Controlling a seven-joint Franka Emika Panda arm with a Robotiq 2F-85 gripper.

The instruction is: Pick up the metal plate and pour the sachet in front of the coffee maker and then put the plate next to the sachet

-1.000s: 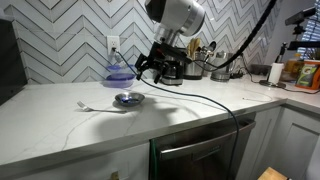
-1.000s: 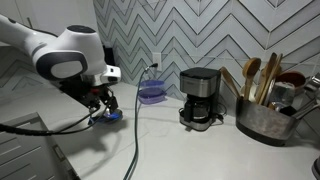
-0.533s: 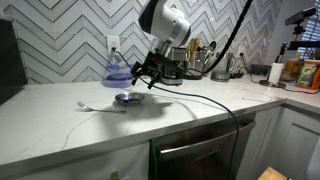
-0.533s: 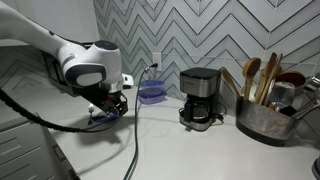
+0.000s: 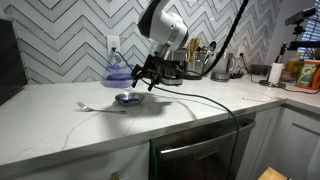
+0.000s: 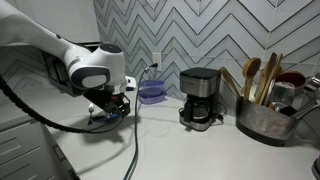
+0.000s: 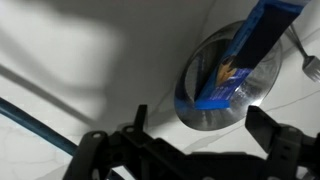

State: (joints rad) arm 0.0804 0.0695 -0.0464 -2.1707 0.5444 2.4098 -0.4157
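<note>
The white, grey-veined counter (image 5: 60,115) runs along the tiled wall. A metal plate (image 5: 128,99) sits on it, well out from the wall. A silver fork (image 5: 100,106) lies just beside the plate; whether the two touch cannot be told. Behind the plate, close to the wall, stands a purple-blue container (image 5: 118,73). Further along the wall stands the coffee maker (image 6: 200,97), and beyond it a steel utensil holder (image 6: 262,120) filled with wooden spoons. A dark blue-green cable (image 5: 205,101) trails across the counter and drops over its front edge.
</note>
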